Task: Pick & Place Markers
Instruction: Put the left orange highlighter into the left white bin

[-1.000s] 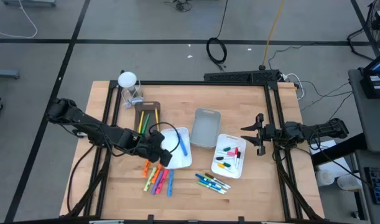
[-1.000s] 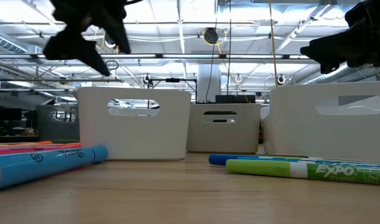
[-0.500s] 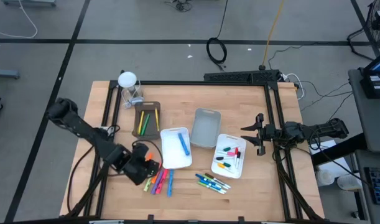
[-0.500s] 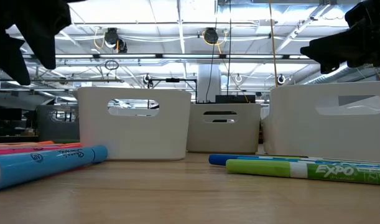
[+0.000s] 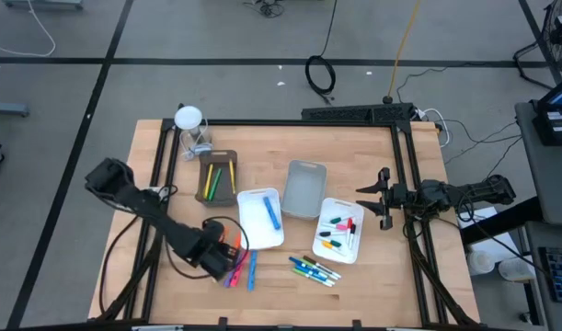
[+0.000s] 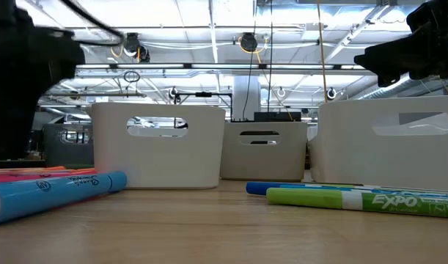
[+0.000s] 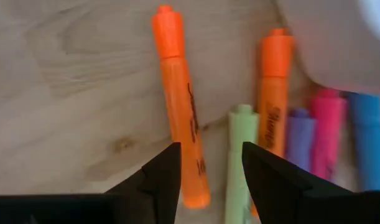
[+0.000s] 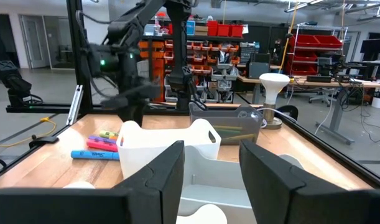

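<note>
On the pale wooden table (image 5: 170,147), the white rectangular plastic tray (image 5: 260,221) sits centre, one blue marker inside, likely a sorting bin. Lower left of centre, the left gripper (image 7: 205,168), fingers parted, straddles a slim orange marker (image 7: 180,106) in the loose mixed-colour cluster. At right, the right gripper (image 5: 382,198) waits, fingers apart, empty.

Four trays (image 5: 304,188), two arms (image 5: 138,202), markers (image 5: 251,271) too many to count.
</note>
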Motion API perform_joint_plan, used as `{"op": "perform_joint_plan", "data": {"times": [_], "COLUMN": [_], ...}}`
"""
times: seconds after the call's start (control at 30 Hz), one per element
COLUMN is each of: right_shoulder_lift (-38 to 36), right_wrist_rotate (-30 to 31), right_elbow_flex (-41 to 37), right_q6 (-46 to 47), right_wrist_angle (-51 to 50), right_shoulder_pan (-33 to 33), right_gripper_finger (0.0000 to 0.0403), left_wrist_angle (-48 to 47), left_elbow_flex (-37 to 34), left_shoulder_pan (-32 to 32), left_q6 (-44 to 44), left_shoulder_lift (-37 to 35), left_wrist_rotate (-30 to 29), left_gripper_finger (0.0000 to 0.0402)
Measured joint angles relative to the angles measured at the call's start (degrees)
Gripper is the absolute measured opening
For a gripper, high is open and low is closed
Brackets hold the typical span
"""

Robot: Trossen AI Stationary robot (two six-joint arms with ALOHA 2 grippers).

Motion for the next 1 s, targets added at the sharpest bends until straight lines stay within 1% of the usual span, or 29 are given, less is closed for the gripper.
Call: {"op": "perform_joint_plan", "data": {"times": [0.2,0.57,1.0], "right_shoulder_lift": [-0.02,0.01,-0.02], "right_wrist_rotate": [-0.01,-0.01,0.0], "right_elbow_flex": [-0.02,0.01,-0.02], "right_q6": [0.0,0.0,0.0], "right_wrist_angle": [0.0,-0.01,0.0], "right_shoulder_pan": [0.01,0.01,0.0], "right_gripper_finger": [0.0141,0.0141,0.0141], "left_wrist_angle": [0.01,0.0,0.07], "left_elbow_flex": [0.0,0.26,0.13], "left_shoulder_pan": [1.58,3.67,4.25], "left_q6": [0.19,0.01,0.41], "left_shoulder_lift": [3.72,6.25,6.37], "left_wrist_rotate": [2.58,9.45,10.66], "left_gripper_finger": [0.017,0.017,0.017]}}
